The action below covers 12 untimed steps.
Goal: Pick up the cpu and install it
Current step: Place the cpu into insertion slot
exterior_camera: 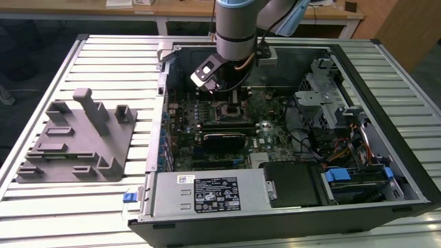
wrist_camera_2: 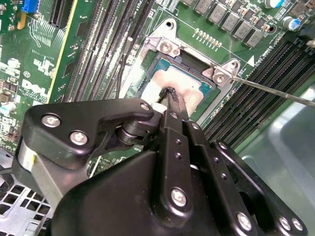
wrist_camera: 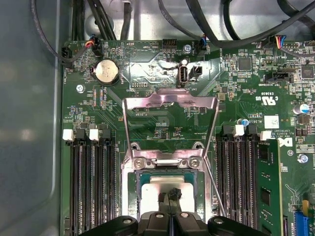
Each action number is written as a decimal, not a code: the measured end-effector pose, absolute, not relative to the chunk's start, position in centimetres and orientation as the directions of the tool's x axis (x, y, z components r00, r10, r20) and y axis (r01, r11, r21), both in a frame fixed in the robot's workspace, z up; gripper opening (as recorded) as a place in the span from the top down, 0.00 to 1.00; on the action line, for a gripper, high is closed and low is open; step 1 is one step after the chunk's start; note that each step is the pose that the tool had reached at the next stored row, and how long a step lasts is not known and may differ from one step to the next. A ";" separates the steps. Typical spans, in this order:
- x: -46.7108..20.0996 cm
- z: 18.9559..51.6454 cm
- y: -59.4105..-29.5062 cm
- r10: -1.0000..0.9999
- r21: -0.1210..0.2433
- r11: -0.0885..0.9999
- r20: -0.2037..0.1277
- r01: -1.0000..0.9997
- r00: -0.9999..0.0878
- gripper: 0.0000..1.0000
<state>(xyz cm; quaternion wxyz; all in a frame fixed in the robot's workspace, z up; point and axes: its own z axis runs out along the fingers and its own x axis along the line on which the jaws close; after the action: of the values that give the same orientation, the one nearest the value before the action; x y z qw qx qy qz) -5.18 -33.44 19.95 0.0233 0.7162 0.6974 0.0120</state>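
The cpu (wrist_camera: pixel 152 186) lies flat inside the black socket frame on the motherboard, silver top up; the second wrist view shows the cpu (wrist_camera_2: pixel 165 78) as a pale square. My gripper (wrist_camera: pixel 172 194) is directly over its middle, the two black fingertips pressed together with nothing between them, their tips at or just above the chip's top. In the second wrist view the gripper (wrist_camera_2: pixel 170 93) reaches down onto the chip from its black body. The socket's metal load plate (wrist_camera: pixel 170 103) stands swung open. In the exterior view the arm (exterior_camera: pixel 234 31) reaches down into the open computer case over the socket (exterior_camera: pixel 231 111).
A thin metal lever (wrist_camera_2: pixel 275 91) sticks out beside the socket. Memory slots (wrist_camera: pixel 91 182) flank it, with one memory stick (wrist_camera: pixel 268 187) seated. Cables (wrist_camera: pixel 236 29) run along the board edge. The grey fixture (exterior_camera: pixel 76 139) sits on the slatted table; the power supply (exterior_camera: pixel 206 194) and drive cage (exterior_camera: pixel 324 98) line the case.
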 end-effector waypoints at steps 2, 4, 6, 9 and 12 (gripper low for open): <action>-5.2 19.9 -33.4 1.000 0.050 -0.026 -0.015 0.998 0.027 0.89; -5.2 19.9 -33.4 1.000 0.050 -0.026 -0.014 0.998 0.027 0.89; -5.2 19.8 -33.4 1.000 0.050 -0.026 -0.014 0.998 0.027 0.89; -5.2 19.7 -33.4 1.000 0.050 -0.026 -0.013 0.998 0.027 0.89; -5.2 19.7 -33.4 1.000 0.050 -0.026 -0.012 0.998 0.027 0.89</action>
<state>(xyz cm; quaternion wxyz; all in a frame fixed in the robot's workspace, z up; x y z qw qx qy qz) -5.18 -33.44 19.69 0.0221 0.7162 0.6974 0.0131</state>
